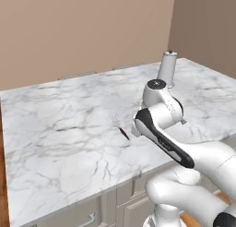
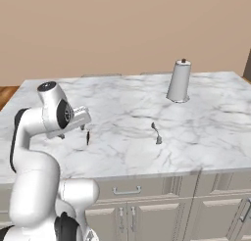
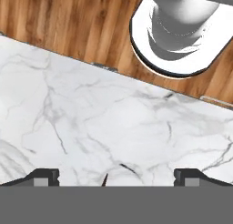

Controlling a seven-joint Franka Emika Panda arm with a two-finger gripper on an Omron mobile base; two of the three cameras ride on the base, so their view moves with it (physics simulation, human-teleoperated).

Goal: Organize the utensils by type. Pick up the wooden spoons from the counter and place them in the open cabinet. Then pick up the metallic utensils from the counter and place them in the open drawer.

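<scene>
The claw (image 3: 116, 177) stands wide open and empty over the marble bench (image 2: 127, 103). The dark-handled utensil (image 2: 87, 137) lies left of centre in the right base view; the silver spoon (image 2: 156, 132) lies near centre, below the grey cone-shaped holder (image 2: 179, 82).

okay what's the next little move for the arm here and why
Probably a short shift toward the dark-handled utensil, then straight down. The gripper is open and empty above the counter, and just the utensil's tip peeks in at the bottom edge of the hand view, so it isn't yet centred between the fingers.
</scene>
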